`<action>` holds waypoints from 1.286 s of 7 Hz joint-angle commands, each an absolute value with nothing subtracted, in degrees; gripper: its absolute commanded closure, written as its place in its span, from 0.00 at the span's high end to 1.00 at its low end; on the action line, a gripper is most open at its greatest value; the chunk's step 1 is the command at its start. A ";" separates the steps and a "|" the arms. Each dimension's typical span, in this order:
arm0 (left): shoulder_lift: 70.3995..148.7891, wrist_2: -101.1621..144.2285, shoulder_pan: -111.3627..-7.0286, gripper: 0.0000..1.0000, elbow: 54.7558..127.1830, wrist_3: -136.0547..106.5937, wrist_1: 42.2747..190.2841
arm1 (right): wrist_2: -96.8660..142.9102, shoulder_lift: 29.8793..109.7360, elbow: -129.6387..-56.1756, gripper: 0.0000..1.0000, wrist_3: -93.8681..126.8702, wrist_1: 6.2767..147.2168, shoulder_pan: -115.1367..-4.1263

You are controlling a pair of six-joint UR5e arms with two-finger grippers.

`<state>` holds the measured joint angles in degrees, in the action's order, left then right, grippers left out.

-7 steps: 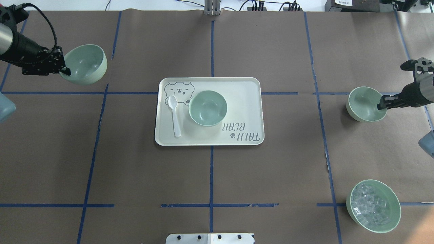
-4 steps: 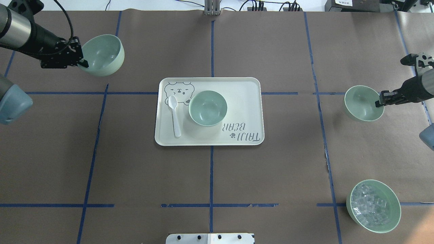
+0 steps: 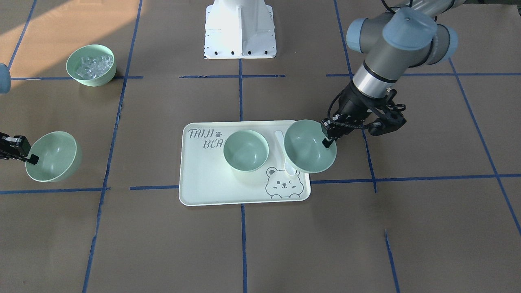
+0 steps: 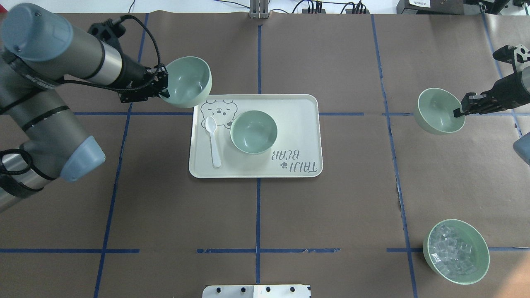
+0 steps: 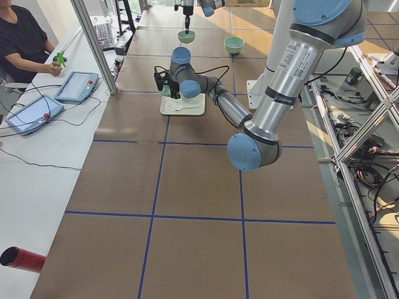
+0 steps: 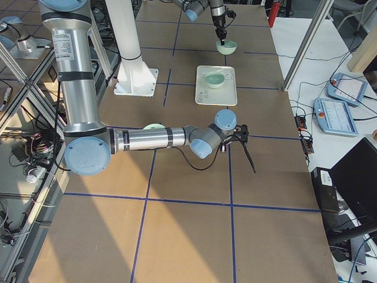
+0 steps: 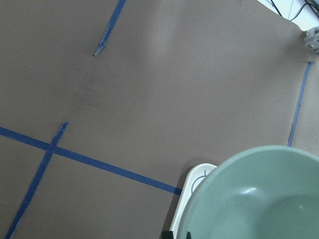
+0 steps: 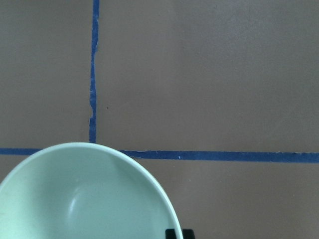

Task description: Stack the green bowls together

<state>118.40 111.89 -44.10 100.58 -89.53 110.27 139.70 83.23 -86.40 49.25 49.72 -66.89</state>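
My left gripper (image 4: 163, 89) is shut on the rim of a pale green bowl (image 4: 188, 81) and holds it in the air over the far left corner of the bear-print tray (image 4: 298, 124). The left wrist view shows this bowl (image 7: 259, 199) above the tray's corner. A second green bowl (image 4: 253, 131) sits upright in the middle of the tray. My right gripper (image 4: 458, 111) is shut on the rim of a third green bowl (image 4: 439, 111), lifted off the table at the far right. That bowl fills the bottom of the right wrist view (image 8: 84, 199).
A white spoon (image 4: 214, 142) lies on the tray left of the resting bowl. A green bowl of clear cubes (image 4: 456, 251) stands at the near right. The robot's white base (image 3: 240, 28) is at the near edge.
My left arm has carried its bowl rightward from the far left of the table to the tray's corner. My right gripper has raised its bowl and shifted it toward the far edge.
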 commanded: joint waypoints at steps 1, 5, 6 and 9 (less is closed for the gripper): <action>123.81 101.81 -36.06 0.00 99.06 -91.67 103.65 | 140.45 81.74 -88.49 0.00 54.21 50.36 -66.97; 127.97 100.20 -33.05 0.00 95.19 -92.81 103.36 | 140.36 79.63 -90.17 0.00 59.59 50.36 -66.88; 128.40 100.20 -32.79 0.00 95.19 -92.81 103.36 | 140.45 79.63 -90.44 0.00 59.59 50.36 -66.88; 129.89 98.45 -31.38 0.00 92.83 -92.73 103.53 | 140.45 79.72 -90.35 0.00 59.50 50.36 -66.88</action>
<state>129.08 99.69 -31.93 94.08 -92.79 103.44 140.41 79.65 -90.40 59.54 50.36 -66.89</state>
